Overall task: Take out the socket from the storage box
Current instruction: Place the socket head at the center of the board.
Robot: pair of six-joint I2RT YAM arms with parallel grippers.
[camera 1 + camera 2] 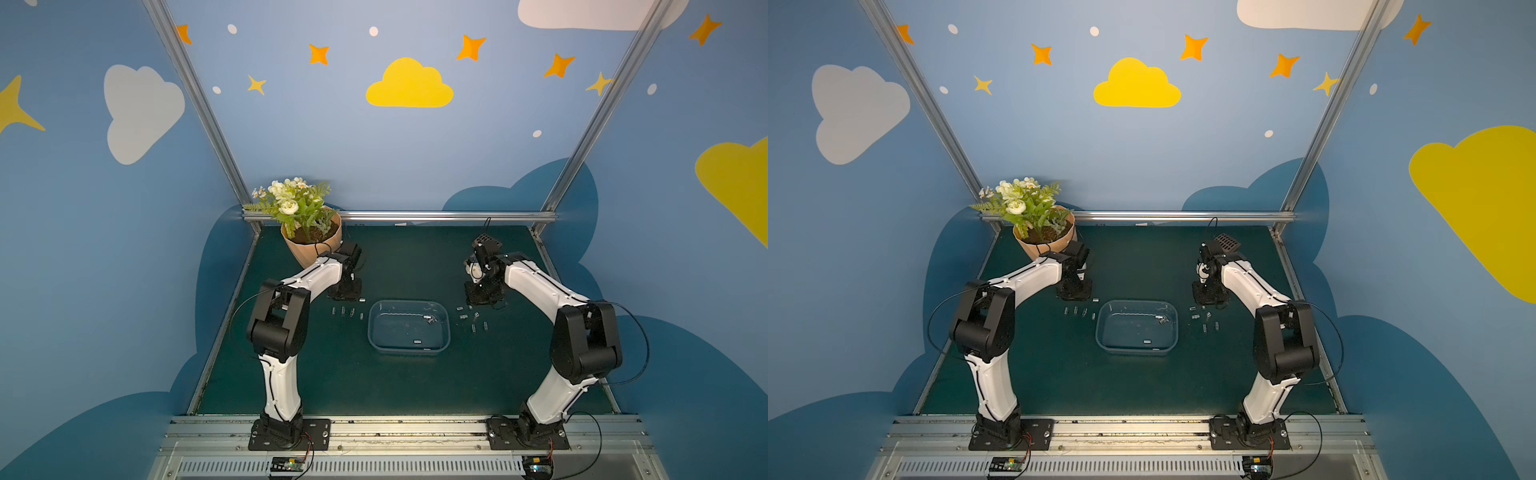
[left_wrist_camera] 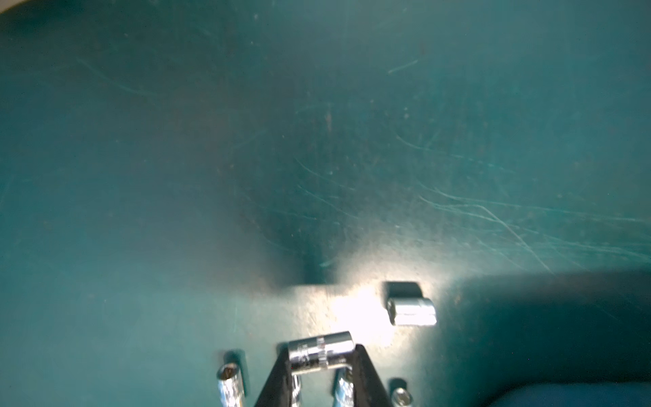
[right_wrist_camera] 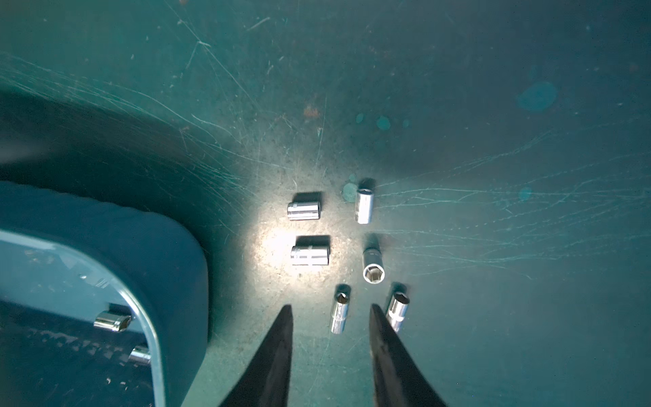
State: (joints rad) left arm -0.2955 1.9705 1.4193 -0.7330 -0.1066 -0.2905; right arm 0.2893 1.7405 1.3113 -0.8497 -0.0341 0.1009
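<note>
Peach ribbed flowerpot point(image 1: 301, 251) stands upright at far left corner of dark green mat point(image 1: 415, 382), holding white flowers point(image 1: 291, 199) and fern sprigs. Blue walls carry star decals; yellow cloud point(image 1: 409, 85) centred on back wall.

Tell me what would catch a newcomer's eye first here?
The translucent blue storage box sits mid-table between the left arm and right arm, with shiny sockets scattered on the dark green table either side. A peach flowerpot with white flowers stands at the far left corner. The left gripper holds one socket crosswise.
</note>
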